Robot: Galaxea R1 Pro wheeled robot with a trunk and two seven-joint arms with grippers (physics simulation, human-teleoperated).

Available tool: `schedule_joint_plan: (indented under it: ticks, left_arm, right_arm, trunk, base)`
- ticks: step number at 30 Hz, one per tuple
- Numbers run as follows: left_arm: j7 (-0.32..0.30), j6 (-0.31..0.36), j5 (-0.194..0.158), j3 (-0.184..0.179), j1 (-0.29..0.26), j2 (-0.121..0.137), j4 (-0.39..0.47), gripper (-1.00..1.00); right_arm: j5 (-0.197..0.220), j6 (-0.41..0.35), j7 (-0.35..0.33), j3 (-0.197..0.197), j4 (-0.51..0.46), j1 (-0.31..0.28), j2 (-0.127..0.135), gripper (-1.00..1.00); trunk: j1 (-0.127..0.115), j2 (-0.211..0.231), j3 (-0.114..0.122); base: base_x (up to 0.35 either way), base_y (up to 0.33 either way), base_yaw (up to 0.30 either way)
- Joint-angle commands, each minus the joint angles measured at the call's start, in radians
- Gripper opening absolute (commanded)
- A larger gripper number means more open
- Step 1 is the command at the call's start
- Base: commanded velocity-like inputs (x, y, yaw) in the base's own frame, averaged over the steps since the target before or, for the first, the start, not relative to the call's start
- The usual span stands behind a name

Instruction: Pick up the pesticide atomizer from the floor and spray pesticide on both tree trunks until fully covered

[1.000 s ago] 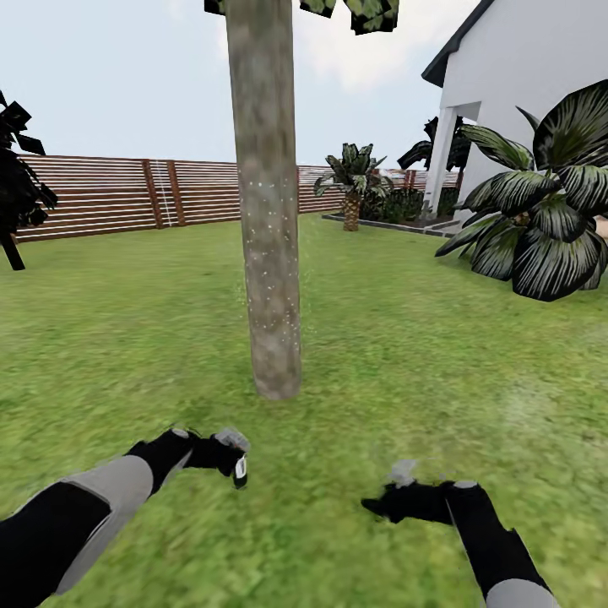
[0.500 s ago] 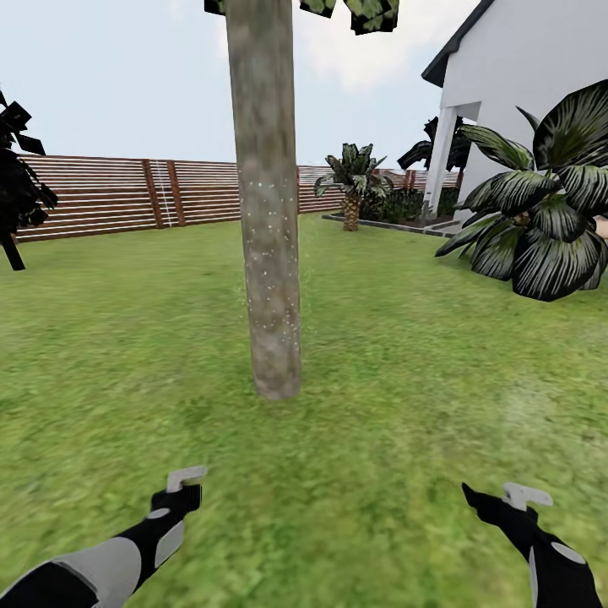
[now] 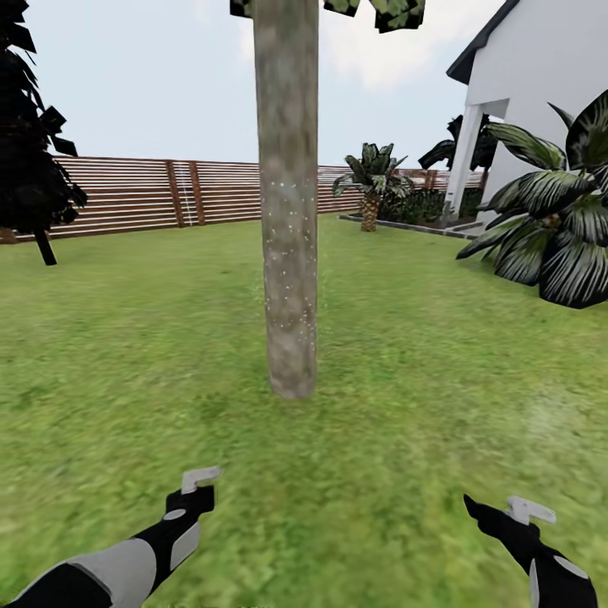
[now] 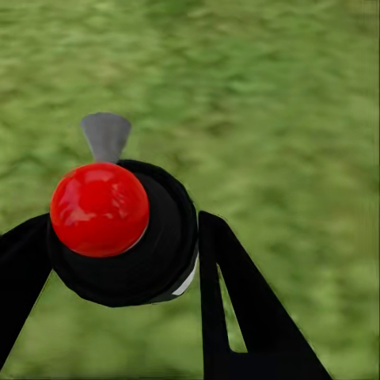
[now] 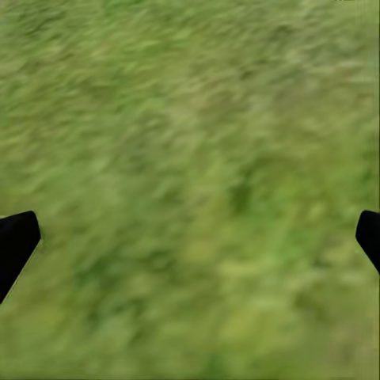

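Green lawn (image 3: 127,355), slatted brown fence: my view swings slightly left, shifting the speckled grey-brown trunk (image 3: 289,211) rightward.
My left gripper (image 4: 119,245) clasps the black red-capped atomizer (image 4: 119,229); right gripper (image 5: 190,237) gapes, both arms lowered — spraying seems paused.

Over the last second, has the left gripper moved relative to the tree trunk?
Yes. The left gripper, holding the pesticide atomizer, has drawn back toward the robot, farther from the base of the tree trunk. The camera also shifted slightly.

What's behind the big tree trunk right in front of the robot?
Behind the tree trunk run lawn and a slatted wooden fence. The fence stretch directly behind the trunk is covered.
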State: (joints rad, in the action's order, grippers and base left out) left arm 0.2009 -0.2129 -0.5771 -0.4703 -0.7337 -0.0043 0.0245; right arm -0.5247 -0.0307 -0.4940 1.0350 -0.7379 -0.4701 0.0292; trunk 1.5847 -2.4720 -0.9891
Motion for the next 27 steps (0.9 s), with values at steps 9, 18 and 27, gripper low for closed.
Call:
schedule_joint_plan:
  ticks: [9,18,27]
  left_arm:
    - [0.001,0.000,-0.001,0.001,0.002,0.000,0.000,-1.00]
    - [0.002,-0.002,-0.001,0.001,0.002,0.003,0.000,-1.00]
    - [0.002,-0.002,-0.001,0.001,0.002,0.005,0.000,-1.00]
  right_arm:
    - [0.000,0.000,0.000,0.000,0.000,0.000,0.000,1.00]
    - [0.001,0.000,0.000,-0.001,-0.003,0.000,-0.010,1.00]
    - [-0.003,0.374,-0.001,-0.004,0.000,0.000,-0.014,1.00]
  trunk:
    - [0.000,0.000,0.000]
    - [0.000,0.000,0.000]
    - [0.000,0.000,-0.003]
  base:
    - [0.000,0.000,0.261]
    - [0.000,0.000,0.268]
    - [0.000,0.000,0.278]
